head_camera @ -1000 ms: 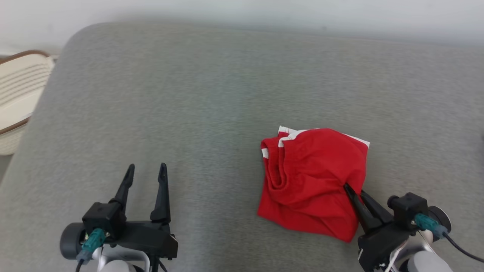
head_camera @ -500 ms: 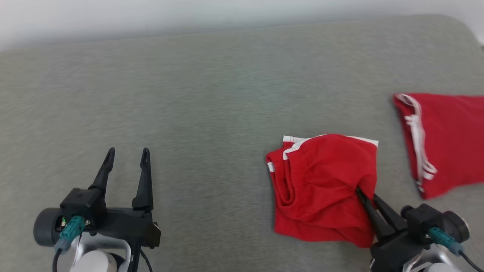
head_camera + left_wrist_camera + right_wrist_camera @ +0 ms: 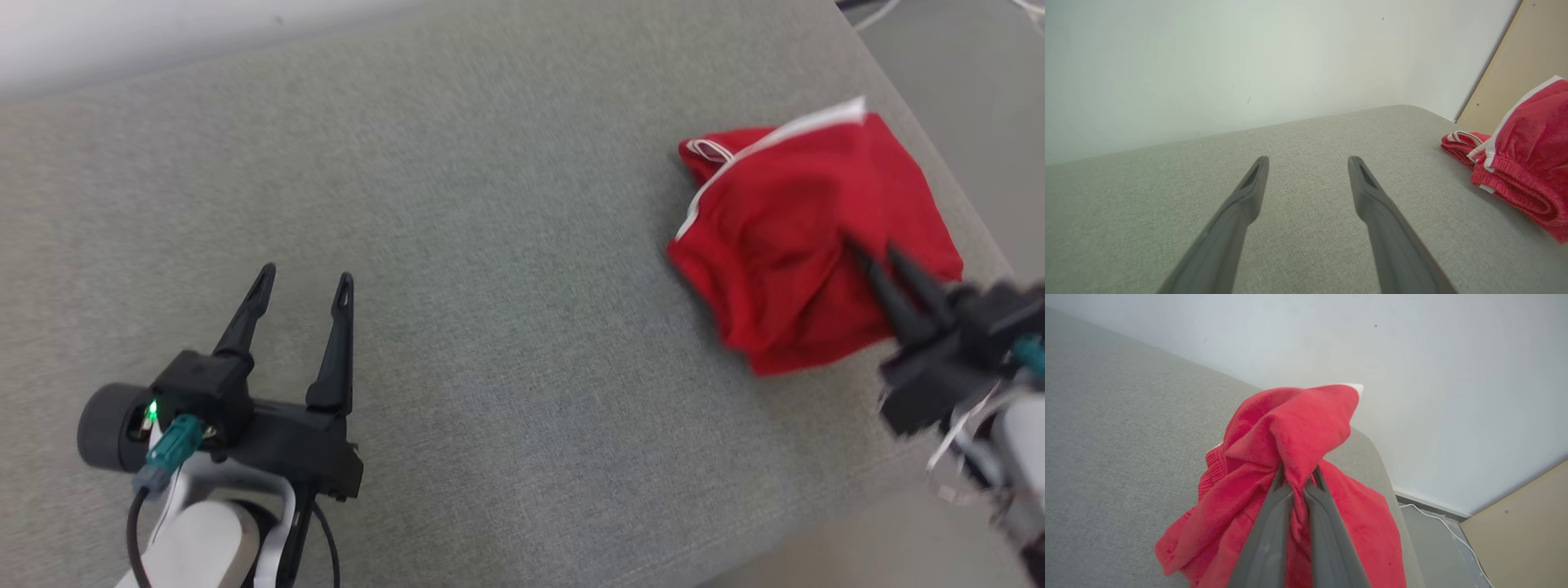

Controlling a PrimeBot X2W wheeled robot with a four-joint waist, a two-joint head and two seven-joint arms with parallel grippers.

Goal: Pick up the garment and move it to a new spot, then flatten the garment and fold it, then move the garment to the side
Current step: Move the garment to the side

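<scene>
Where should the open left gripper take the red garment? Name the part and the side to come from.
Probably the gathered waistband of the garment, coming from the robot's left. The right gripper is shut on the cloth's near right part, while that thick elastic ridge with white trim faces the open left gripper.

A plain indoor room, home or lab unclear: grey upholstered surface [image 3: 490, 245], bare white wall [image 3: 1208, 61].
</scene>
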